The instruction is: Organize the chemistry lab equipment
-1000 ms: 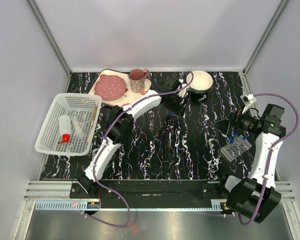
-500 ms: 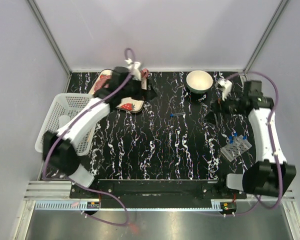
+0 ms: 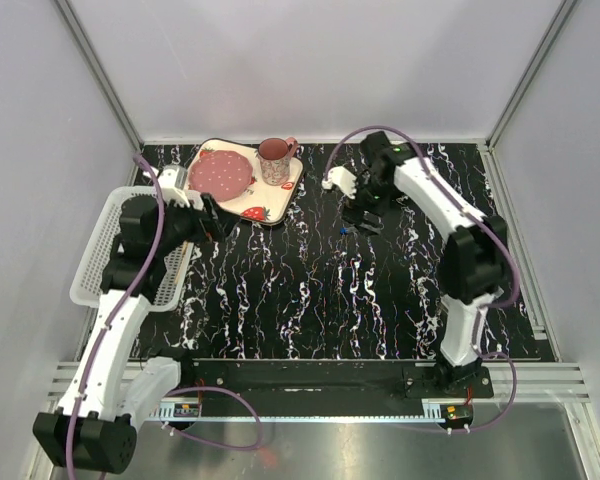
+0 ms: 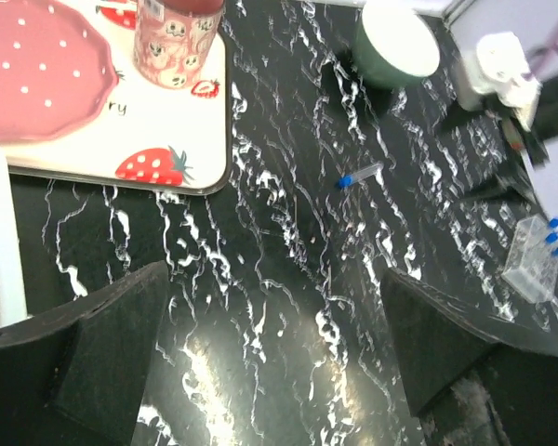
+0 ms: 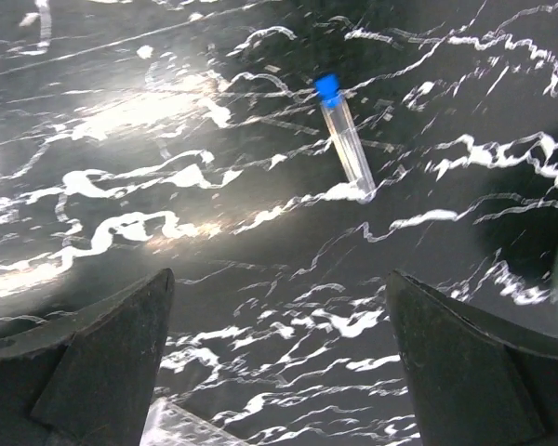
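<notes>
One small clear plastic test tube with a blue cap [image 5: 346, 139] lies flat on the black white-veined tabletop [image 5: 121, 139], just ahead of my right gripper [image 5: 277, 279], whose jaws stand wide and empty; my left gripper [image 4: 272, 274] likewise gapes.

Bright, even light; table [image 5: 158, 107] glare; wrist views blurred.

The top camera sits high above the near edge and looks down on the whole table [image 3: 310, 300], with the far wall at the top of its view. The left wrist camera is raised at the left side. It faces right and far across the tray [image 4: 209, 121], cup [image 4: 177, 37] and bowl [image 4: 397, 42]. The right wrist camera looks steeply down, very close to the tabletop. All three views share the test tube [image 5: 346, 139]. The top and left wrist views also share the tray and cup.
</notes>
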